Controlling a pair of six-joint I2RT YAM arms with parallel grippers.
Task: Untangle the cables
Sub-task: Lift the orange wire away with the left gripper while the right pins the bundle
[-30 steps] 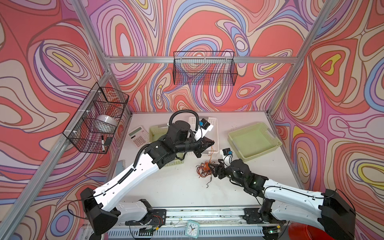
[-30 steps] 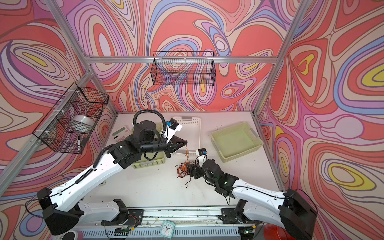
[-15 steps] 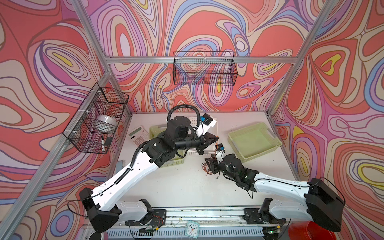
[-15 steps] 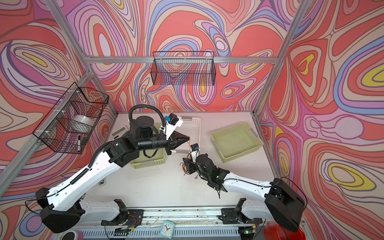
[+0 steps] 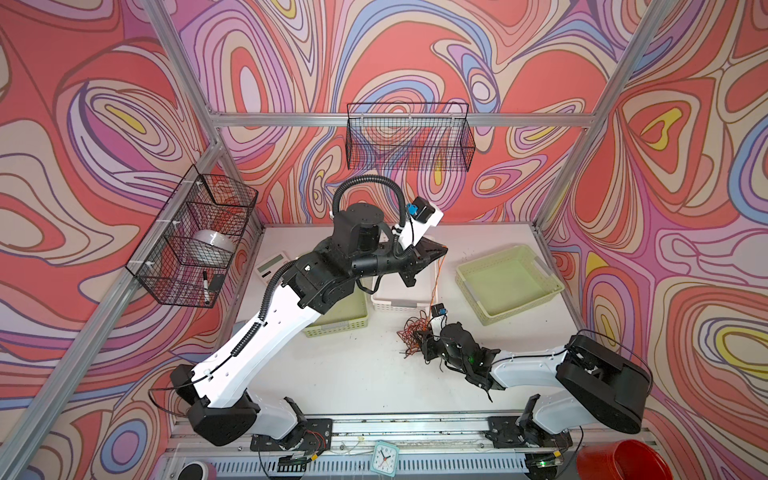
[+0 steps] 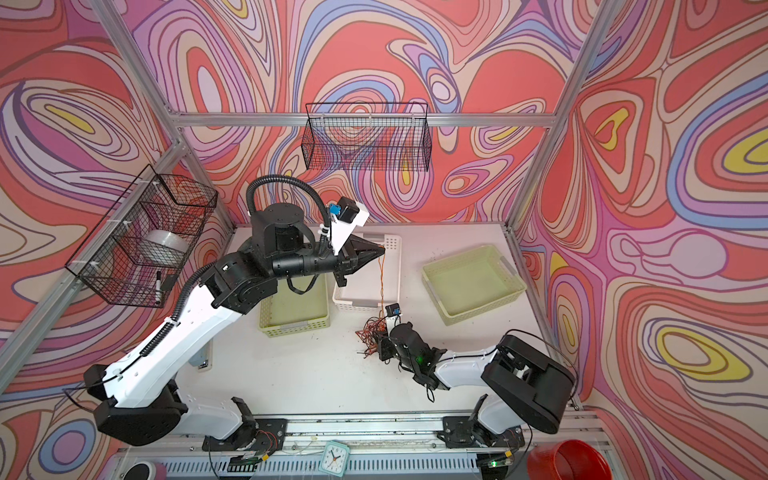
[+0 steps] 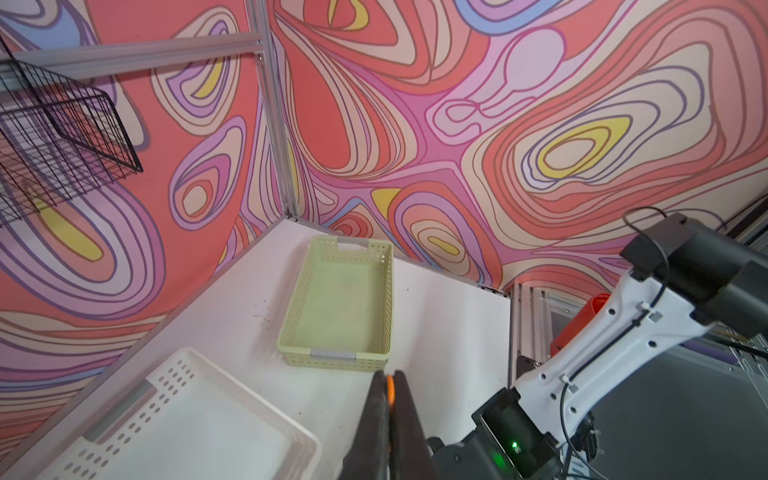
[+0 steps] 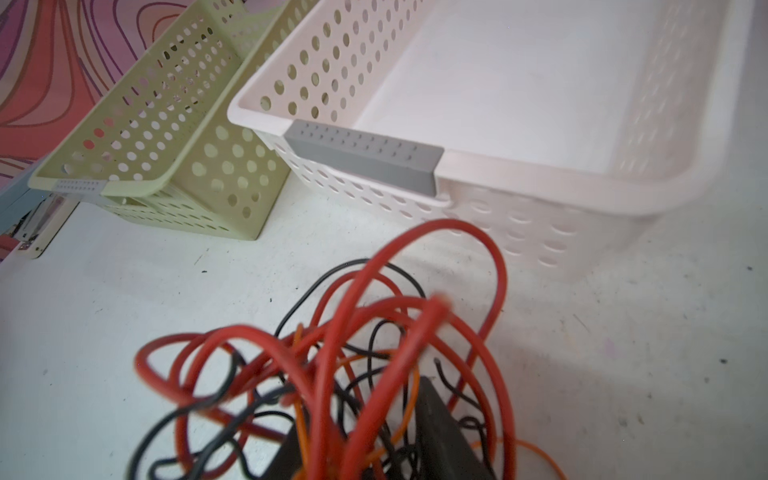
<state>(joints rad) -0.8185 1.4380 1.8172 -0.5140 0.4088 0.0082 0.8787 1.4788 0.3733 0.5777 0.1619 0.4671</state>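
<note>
Early days on this one, imo. In both top views the left gripper (image 5: 441, 249) is up high, just above the centre of the frame and over the white basket (image 5: 394, 305). Its jaws are pinched tight on one orange cable (image 5: 436, 282). The left wrist view shows it best, with the orange cable (image 7: 390, 384) sandwiched between the closed tips. From there it drops straight down into the tangle (image 5: 412, 329) of cables, which sits on the table (image 5: 332, 365) just below centre, beside the basket's near wall.

The right gripper (image 5: 427, 345) is down low at the tangle's right edge. In the right wrist view its fingers (image 8: 440, 424) stand on either side of a bunch of red, black and orange loops with a gap between them. I can't tell if it's actually clamping them or just straddling.

So what's done: one cable end is picked and lifted. What's left is pretty much everything. I don't see any cable laid out clean on its own, the orange cable's lower end is buried in the knot, and the loops cross all over.
</note>
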